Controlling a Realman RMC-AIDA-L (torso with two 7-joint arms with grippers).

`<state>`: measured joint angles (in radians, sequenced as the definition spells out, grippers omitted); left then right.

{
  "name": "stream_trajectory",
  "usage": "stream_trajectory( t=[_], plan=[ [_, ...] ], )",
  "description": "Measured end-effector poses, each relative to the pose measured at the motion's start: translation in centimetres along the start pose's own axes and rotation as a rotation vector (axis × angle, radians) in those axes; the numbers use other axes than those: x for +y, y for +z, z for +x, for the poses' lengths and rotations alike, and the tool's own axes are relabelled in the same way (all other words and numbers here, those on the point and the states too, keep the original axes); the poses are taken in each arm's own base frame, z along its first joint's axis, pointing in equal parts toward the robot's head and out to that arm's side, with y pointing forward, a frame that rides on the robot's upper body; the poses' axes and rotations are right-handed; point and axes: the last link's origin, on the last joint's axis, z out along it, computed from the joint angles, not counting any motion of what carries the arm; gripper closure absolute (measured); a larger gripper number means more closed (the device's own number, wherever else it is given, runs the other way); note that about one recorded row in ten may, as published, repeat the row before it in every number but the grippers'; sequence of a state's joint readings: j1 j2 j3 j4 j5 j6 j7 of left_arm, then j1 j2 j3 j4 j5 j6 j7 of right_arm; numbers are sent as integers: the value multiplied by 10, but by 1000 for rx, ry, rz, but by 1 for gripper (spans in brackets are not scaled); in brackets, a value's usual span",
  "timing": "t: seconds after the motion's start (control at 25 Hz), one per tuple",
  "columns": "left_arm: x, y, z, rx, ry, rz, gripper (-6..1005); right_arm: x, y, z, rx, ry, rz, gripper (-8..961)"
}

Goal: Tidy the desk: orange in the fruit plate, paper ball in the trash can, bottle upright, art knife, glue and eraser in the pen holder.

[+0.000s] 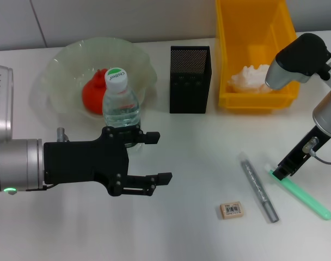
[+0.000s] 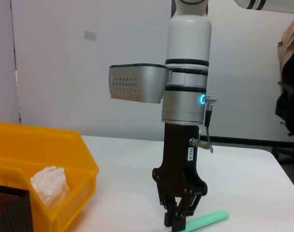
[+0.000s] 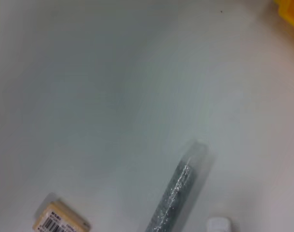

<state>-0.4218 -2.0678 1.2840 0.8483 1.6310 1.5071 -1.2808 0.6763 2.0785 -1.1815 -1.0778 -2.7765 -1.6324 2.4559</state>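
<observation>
In the head view the left pincer (image 1: 154, 157) reaches in from the lower left of the frame, its two black fingers spread wide with nothing between them; the upper finger ends just beside the bottle (image 1: 121, 103), which stands upright on the white table (image 1: 198, 163) in front of the fruit plate (image 1: 94, 73). The orange (image 1: 94, 95) lies inside that plate, partly hidden behind the bottle.

At the right of the frame the right pincer (image 1: 280, 173) points down at the table, its tip on the far end of the art knife (image 1: 307, 197), a mint-green stick lying aslant. The left wrist view shows this pincer (image 2: 178, 223) from the side with its fingers drawn close around the green handle (image 2: 205, 220).

The pen holder (image 1: 190, 79) stands at upper centre, and the trash can (image 1: 256, 54) is just to its right with the paper ball (image 1: 251, 79) inside. The glue (image 1: 259, 187), a grey glittery tube, lies below centre-right, left of the knife. The eraser (image 1: 231, 209) lies near the tube's lower end, barcode up.
</observation>
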Motion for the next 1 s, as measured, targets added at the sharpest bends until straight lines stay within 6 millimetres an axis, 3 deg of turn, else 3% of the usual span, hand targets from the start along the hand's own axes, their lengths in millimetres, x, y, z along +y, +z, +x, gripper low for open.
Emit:
stream_trajectory(
  t=[0.52,1.0],
  plan=[
    [0,1,0,0,2,-3,181,0,0,0,0,0,3,939],
    [-1,1,1,-3,4,-4,181,0,-6,-5,-14,-10,10,873]
  ],
)
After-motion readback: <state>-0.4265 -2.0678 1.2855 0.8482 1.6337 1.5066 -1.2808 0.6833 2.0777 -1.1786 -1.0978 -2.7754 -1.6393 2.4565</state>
